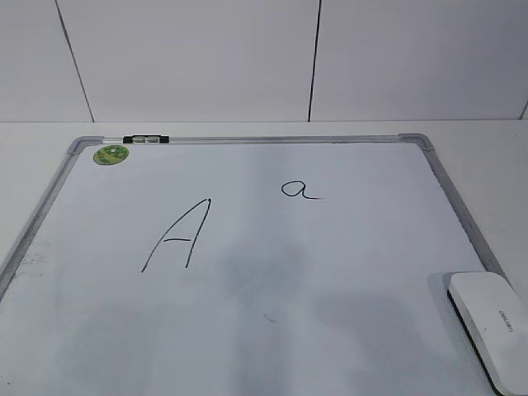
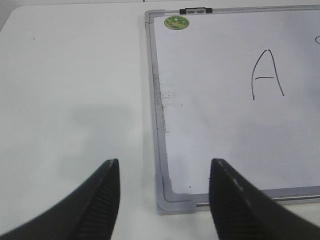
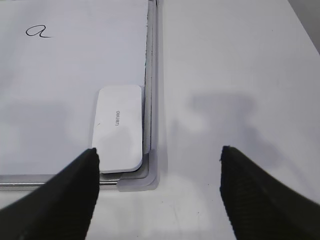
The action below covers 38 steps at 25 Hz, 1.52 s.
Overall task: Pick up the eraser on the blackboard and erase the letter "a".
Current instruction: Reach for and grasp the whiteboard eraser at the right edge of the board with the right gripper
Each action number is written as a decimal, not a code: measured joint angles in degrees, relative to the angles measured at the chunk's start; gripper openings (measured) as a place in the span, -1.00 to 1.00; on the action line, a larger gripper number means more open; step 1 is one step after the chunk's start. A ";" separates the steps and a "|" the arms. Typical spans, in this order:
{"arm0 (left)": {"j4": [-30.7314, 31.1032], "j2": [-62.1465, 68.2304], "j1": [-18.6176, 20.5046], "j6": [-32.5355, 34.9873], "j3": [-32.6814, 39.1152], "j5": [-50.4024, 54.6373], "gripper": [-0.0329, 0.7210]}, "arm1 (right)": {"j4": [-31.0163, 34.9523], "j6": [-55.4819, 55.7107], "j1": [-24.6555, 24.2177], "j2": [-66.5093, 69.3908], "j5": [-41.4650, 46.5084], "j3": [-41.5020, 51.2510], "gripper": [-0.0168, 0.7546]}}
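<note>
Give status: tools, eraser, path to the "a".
Left tool open, empty. Right tool open, empty. Eraser untouched in board corner by frame. "a" intact, nothing in the way.

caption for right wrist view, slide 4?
Open right gripper above the eraser in the blackboard corner.

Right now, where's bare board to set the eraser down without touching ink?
Free: the wide strip below the capital A and the letter "a", left of the eraser; also between green sticker and "a". Tight: the gap between the two letters.
</note>
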 joint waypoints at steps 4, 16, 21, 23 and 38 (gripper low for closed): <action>0.00 0.00 0.00 0.00 0.00 0.00 0.21 | 0.00 0.00 0.00 0.00 0.00 0.00 0.52; 0.00 0.00 0.00 0.00 0.00 0.00 0.21 | 0.00 0.00 0.00 0.00 0.00 0.00 0.52; 0.00 0.00 0.00 0.00 0.00 0.00 0.18 | 0.00 0.00 0.00 0.00 0.00 0.00 0.52; 0.00 0.00 0.00 0.00 0.00 0.00 0.17 | 0.00 0.00 0.00 0.00 0.00 0.00 0.52; 0.00 0.00 0.00 0.00 0.00 0.00 0.15 | 0.00 0.00 0.00 0.00 0.00 0.00 0.52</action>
